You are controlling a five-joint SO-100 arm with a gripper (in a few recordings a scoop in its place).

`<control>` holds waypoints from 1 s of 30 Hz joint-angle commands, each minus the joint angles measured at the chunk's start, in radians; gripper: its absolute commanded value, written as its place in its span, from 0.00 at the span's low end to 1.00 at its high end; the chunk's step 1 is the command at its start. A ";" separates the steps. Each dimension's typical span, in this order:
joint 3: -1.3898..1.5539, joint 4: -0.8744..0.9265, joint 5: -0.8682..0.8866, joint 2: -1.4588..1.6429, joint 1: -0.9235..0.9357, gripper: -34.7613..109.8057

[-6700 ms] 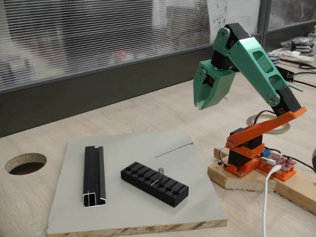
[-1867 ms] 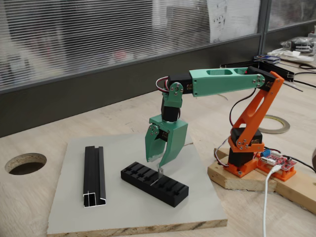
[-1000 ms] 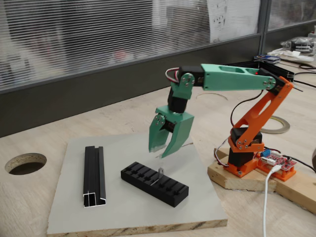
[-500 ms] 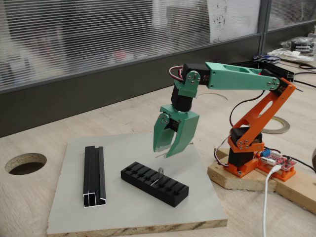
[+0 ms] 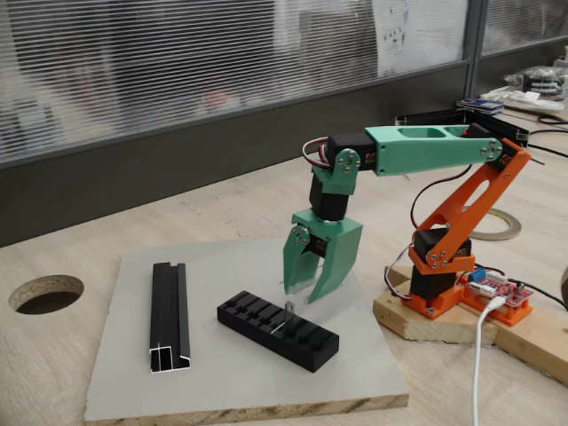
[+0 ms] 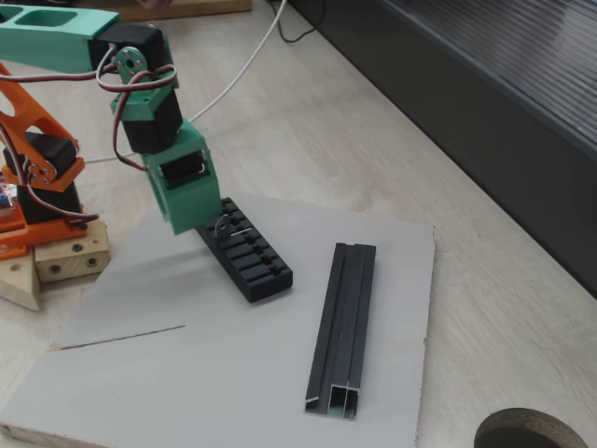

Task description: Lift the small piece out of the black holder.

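The black holder [image 5: 279, 331] [image 6: 248, 254] lies on the grey board, its slots facing up. The small piece [image 5: 289, 312] [image 6: 225, 224], a thin silver strip, stands upright in a slot near the holder's middle. My green gripper [image 5: 302, 295] [image 6: 203, 222] hangs point-down just above and slightly behind the piece. Its jaws are open and nothing is between them. In both fixed views the fingertips are close to the strip but apart from it.
The grey board [image 5: 222, 382] [image 6: 187, 392] rests on a wooden table. A long black channel rail [image 5: 169, 315] [image 6: 343, 327] lies beside the holder. A thin grey line [image 6: 121, 336] marks the board. The table has a round hole [image 5: 44, 293]. My orange base [image 5: 444, 275] is screwed to a wood block.
The gripper was low at the piece, then rose and drew back without it. In the last half second it has come down again, slightly to the right. The piece stays in the holder.
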 commanded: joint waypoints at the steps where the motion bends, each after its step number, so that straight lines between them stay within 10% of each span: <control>1: 0.008 -0.020 0.008 -0.023 -0.012 0.41; 30: -0.009 -0.026 0.005 -0.163 -0.009 0.41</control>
